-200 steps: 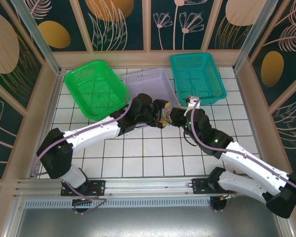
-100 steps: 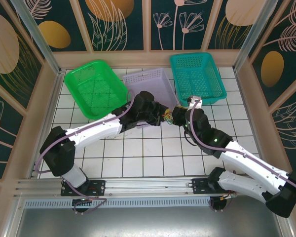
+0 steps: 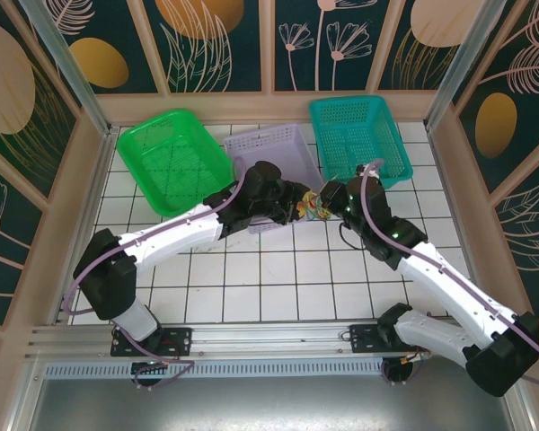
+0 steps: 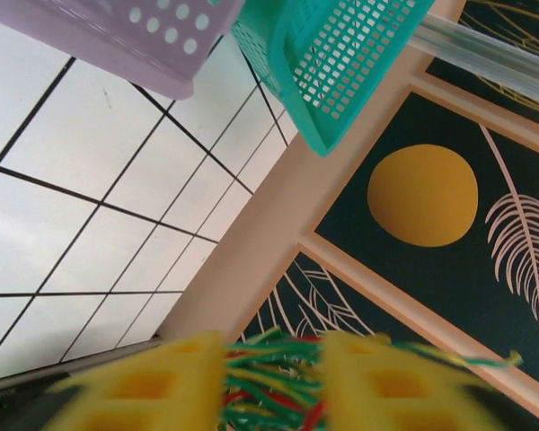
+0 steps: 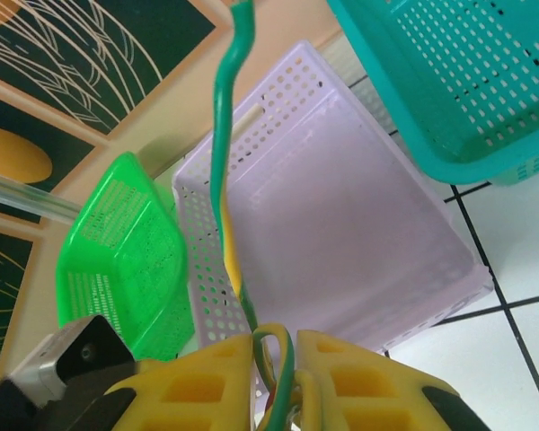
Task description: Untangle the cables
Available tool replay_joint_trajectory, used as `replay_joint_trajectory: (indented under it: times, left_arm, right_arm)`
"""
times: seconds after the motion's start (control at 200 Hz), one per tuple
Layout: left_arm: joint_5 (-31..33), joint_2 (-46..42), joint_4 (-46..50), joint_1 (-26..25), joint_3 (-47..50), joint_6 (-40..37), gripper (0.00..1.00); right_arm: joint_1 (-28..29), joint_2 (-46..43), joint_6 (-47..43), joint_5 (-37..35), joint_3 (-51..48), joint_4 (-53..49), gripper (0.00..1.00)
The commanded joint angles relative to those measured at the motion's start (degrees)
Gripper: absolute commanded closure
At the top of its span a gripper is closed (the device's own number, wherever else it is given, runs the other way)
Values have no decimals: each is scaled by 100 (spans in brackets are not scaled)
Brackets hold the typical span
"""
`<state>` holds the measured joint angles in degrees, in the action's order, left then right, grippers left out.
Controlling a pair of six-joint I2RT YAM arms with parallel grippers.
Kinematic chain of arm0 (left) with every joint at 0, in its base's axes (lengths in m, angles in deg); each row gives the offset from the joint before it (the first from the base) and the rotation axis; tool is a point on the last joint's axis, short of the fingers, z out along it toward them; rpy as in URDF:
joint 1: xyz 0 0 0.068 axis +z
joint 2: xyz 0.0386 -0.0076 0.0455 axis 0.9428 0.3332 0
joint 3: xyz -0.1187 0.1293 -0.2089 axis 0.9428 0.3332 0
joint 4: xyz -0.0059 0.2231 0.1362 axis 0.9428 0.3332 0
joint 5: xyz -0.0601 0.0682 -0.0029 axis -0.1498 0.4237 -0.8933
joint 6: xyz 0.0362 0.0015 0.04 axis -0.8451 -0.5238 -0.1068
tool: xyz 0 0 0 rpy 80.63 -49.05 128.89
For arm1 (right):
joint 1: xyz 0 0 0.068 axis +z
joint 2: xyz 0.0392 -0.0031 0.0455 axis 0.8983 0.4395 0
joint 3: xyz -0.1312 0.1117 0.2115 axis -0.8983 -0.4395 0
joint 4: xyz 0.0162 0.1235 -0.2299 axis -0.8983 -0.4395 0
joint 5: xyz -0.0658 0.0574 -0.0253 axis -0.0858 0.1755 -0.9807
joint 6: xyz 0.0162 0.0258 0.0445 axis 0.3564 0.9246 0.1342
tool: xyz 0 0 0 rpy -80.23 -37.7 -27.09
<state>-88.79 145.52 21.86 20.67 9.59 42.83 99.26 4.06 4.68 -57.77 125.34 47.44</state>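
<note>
Green, yellow and red cable bundle (image 3: 313,206) hangs tangled above the white tiled worktop (image 3: 278,269), beside the lilac perforated plastic basket (image 3: 271,149), left end effector (image 4: 271,395) opening around the bundle and right end effector (image 5: 277,377) pinched onto strands; probably light, limp, slick, so grip single strands near the knot.
</note>
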Motion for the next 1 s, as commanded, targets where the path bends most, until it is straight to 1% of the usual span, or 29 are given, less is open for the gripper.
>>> replay_joint_trajectory:
  times: [0.0,0.14,0.21,0.235,0.27,0.31,0.395,0.41,0.535,0.606,0.711,0.796,0.996]
  left_arm:
    - [-325,-33,-144,-69,-202,-399,35]
    - [-226,0,-84,-75,-457,-789,15]
    - [-240,90,122,-75,-728,-1122,11]
    - [-264,134,179,-71,-821,-1248,8]
    - [-328,208,265,-72,-930,-1410,7]
    - [-467,296,262,-82,-999,-1554,9]
    - [-680,415,514,-112,-1065,-1761,16]
    - [-680,413,574,-123,-1058,-1813,17]
    - [-421,315,1096,-136,-996,-2198,19]
    - [-190,258,1120,-136,-988,-2479,21]
    - [-168,346,827,-140,-979,-2730,29]
    - [-244,388,577,-138,-935,-2850,34]
    - [-295,441,777,-140,-810,-3240,47]
  right_arm:
    - [-130,139,63,180,341,-216,100]
    - [-141,164,-31,306,234,-327,100]
    - [-173,224,41,468,206,-375,100]
    - [-187,251,77,537,201,-379,100]
    - [-206,288,147,636,197,-375,100]
    - [-239,322,242,744,212,-384,100]
    - [-369,428,522,1002,267,-449,100]
    - [-542,452,570,1178,284,-461,100]
    - [-1065,645,860,1985,443,-520,100]
    - [-1247,822,932,2413,617,-603,100]
    - [-1339,1121,985,2952,859,-812,100]
    - [-1376,1231,1095,3176,919,-913,100]
    - [-1573,1235,1501,3679,812,-685,100]
